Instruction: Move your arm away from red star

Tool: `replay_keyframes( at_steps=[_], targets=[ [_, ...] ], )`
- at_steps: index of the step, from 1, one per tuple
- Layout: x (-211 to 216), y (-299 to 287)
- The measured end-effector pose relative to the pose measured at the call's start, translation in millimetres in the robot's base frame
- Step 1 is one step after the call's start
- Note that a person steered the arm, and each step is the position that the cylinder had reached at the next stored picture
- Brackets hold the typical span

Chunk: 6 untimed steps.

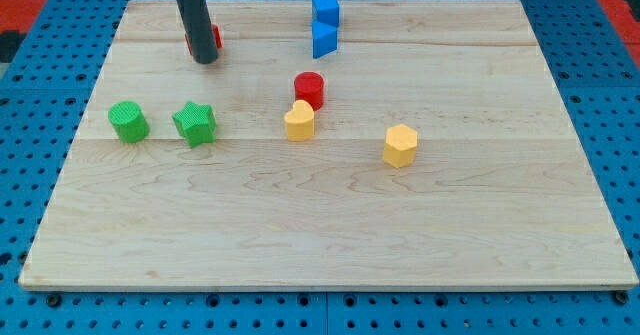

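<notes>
The red star (215, 37) lies near the view's top left on the wooden board (330, 225), mostly hidden behind my rod; only slivers of red show on either side. My tip (205, 61) rests on the board right in front of the red star, touching or nearly touching it.
Two blue blocks (324, 9) (323, 40) sit at the top centre. A red cylinder (309, 88) stands just above a yellow block (299, 121). A yellow hexagon block (399, 145) lies to the right. A green cylinder (128, 121) and a green star (194, 124) sit at the left.
</notes>
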State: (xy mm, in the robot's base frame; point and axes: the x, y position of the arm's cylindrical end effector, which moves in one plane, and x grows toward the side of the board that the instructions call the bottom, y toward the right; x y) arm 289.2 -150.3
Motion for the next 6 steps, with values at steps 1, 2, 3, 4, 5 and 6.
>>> replay_keyframes(
  at_steps=[1, 2, 3, 4, 5, 6],
  targets=[
    [-20.2, -11.5],
    [-19.4, -15.4],
    [5.4, 43.4],
    [-30.9, 51.9],
    [-48.8, 42.2],
    [-42.5, 45.9]
  ],
)
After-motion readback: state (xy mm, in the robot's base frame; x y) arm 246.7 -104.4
